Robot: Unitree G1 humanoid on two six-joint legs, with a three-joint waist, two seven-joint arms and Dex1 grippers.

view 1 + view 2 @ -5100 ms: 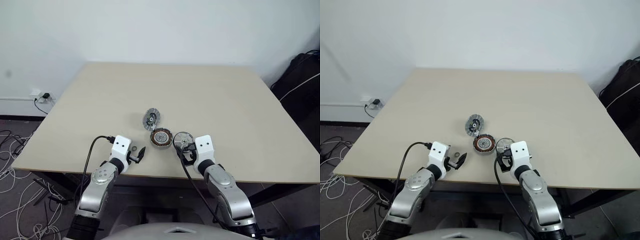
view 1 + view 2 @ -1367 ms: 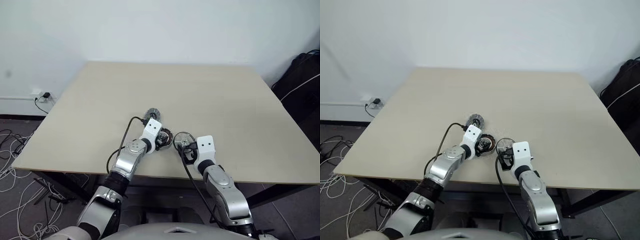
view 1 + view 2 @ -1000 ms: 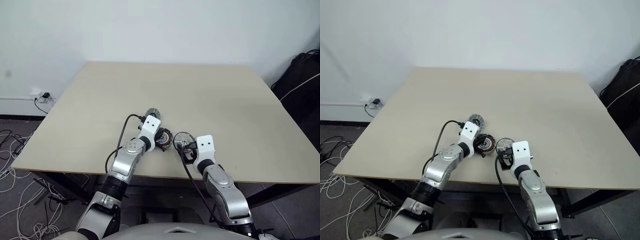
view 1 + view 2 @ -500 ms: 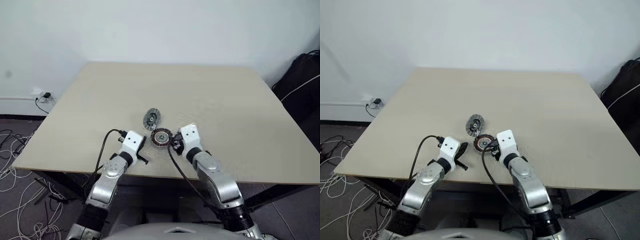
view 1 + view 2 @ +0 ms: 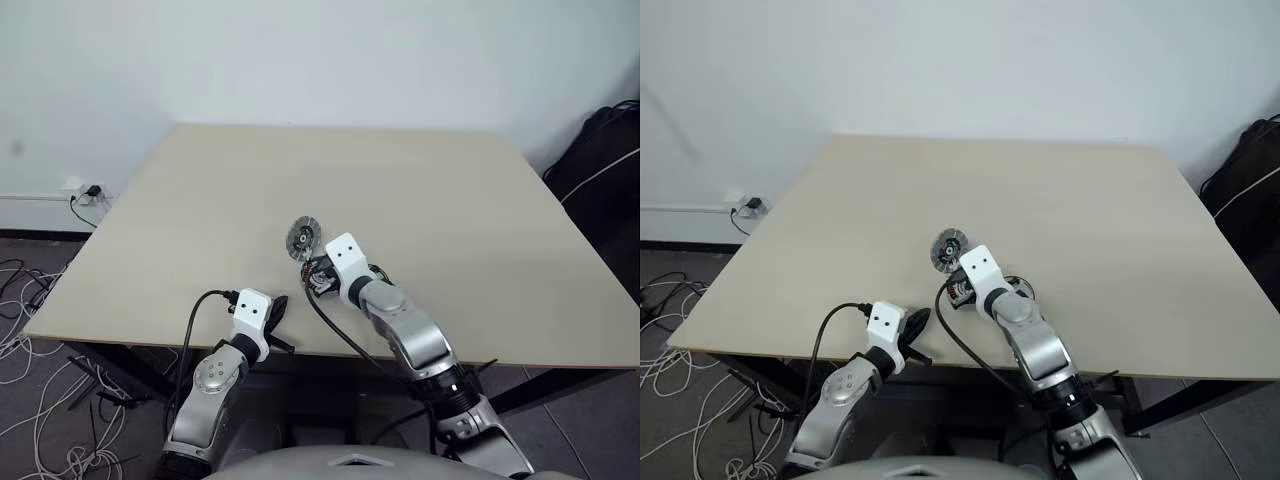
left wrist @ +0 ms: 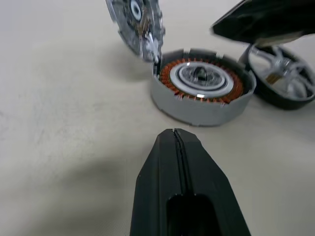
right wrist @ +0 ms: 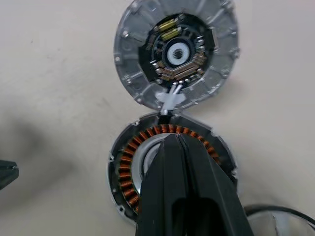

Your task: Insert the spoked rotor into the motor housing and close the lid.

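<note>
Both hands closed and empty; parts grouped near the front edge of the surface (image 5: 480, 200).

Right hand (image 7: 176, 140), fingers together, sits over the motor housing (image 6: 202, 84); left hand (image 6: 174, 135) is shut, apart from it near the front edge. Lid (image 7: 176, 54) stands open, joined to the housing rim. Left wrist view shows the spoked rotor (image 6: 283, 73) just beside the housing. Wide bare surface lies beyond.
</note>
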